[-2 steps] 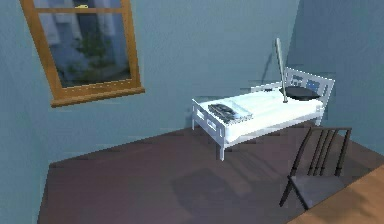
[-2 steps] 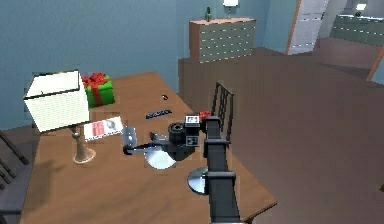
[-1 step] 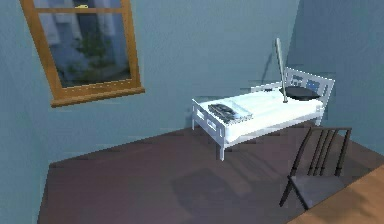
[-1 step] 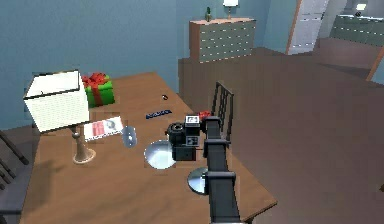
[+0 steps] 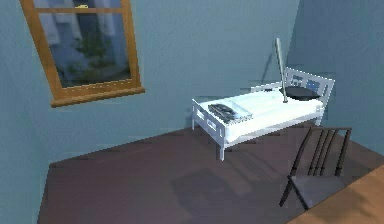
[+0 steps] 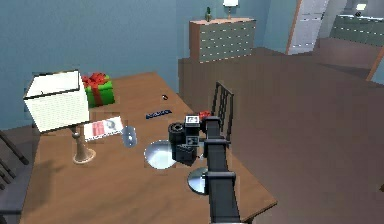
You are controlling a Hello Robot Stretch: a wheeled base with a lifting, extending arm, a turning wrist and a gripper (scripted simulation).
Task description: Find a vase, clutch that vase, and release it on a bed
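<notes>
Gripper (image 6: 181, 140) is above the wooden table (image 6: 100, 185), with a white bowl (image 6: 158, 156) at its lower left. We cannot tell the fingers' state or whether it holds anything. A small pale-blue vessel (image 6: 129, 138), possibly the vase, stands further left near a lamp (image 6: 55, 100). The bed (image 5: 262, 112) stands in the far corner of the forward view.

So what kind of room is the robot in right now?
Most likely a bedroom in a house: a white-framed bed stands in the corner near a wood-framed window, and a wooden table with a lamp sits nearby, a dresser beyond it.
</notes>
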